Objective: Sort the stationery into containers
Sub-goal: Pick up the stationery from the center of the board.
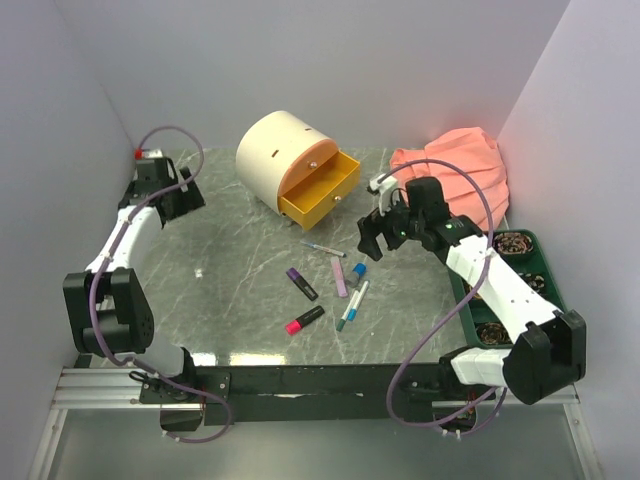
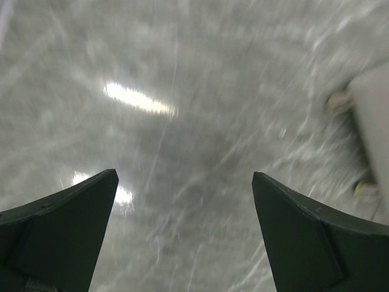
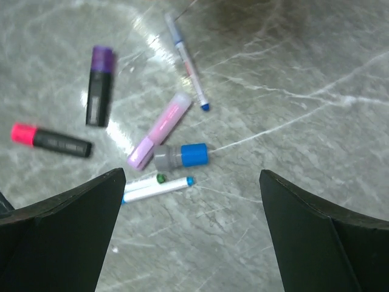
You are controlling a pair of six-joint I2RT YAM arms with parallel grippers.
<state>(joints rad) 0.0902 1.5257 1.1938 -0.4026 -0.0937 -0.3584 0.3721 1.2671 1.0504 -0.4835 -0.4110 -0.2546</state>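
The stationery lies loose on the grey marbled table, clustered near the middle of my overhead view. At the cluster's 12 o'clock is a thin white pen. Below it the lilac marker lies just beside the short blue-capped highlighter, which is at its 3 o'clock. The purple highlighter sits at the marker's 9 o'clock and the pink-black highlighter at the cluster's 7 o'clock. Two white pens lie side by side at 5 o'clock. On my right wrist camera one of them shows a small green end.

At about 11 o'clock from the cluster stands the cream cabinet. Its yellow drawer is pulled out toward the pens, and the peach-orange drawer above it is pushed in.

My right gripper hangs at the cluster's 2 o'clock, near the blue-capped highlighter. Its jaws are spread wide with nothing between them.

My left gripper is at the cabinet's 9 o'clock, well apart from the stationery. Its jaws are also spread wide, over bare table, gripping nothing. A blurred pale edge of the cabinet shows at the right of its camera view.

A bunched pink cloth sits at the table's 2 o'clock corner. A dark green tray runs along the 3 o'clock edge, under my right arm.
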